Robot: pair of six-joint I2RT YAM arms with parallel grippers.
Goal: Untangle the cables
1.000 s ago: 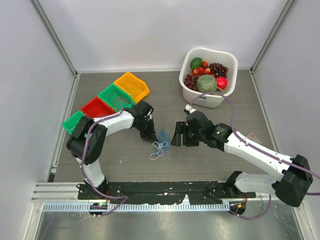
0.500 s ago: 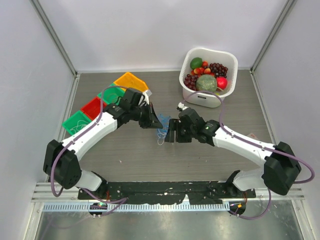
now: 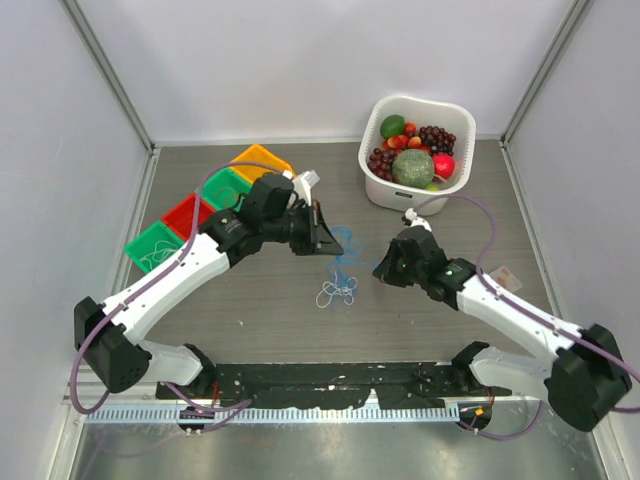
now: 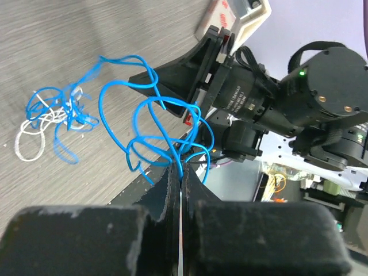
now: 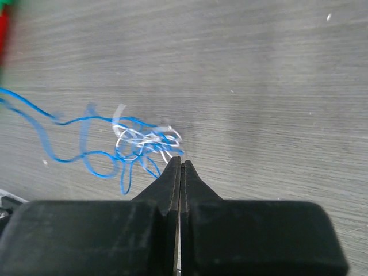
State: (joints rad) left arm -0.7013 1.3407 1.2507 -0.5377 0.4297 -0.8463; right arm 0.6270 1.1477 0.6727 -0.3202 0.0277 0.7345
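Tangle: the small bunch of thin white and blue looped cables (image 3: 338, 291) lies on the grey wood-grain table (image 3: 250, 310) between my two arms. I see only those two colours in it.
Right gripper: the right gripper (image 5: 181, 164) stood wide at the tangle a second ago. It has now drawn back toward its own side, fingers pressed together with nothing between them, and the tangle lies just beyond the tips.
Left gripper: the left gripper (image 4: 179, 172) is clamped on the blue wire (image 4: 155, 115). It has swung farther out, and loose loops trail from it down to the tangle.
Meaning: I judge the right's grab came away empty. The blue is partly drawn out but still snagged in white, so the tangle needs pinning again.
Beyond: the row of green, red and orange plastic bins (image 3: 190, 215) and the white fruit basket (image 3: 372, 175) are unmoved.
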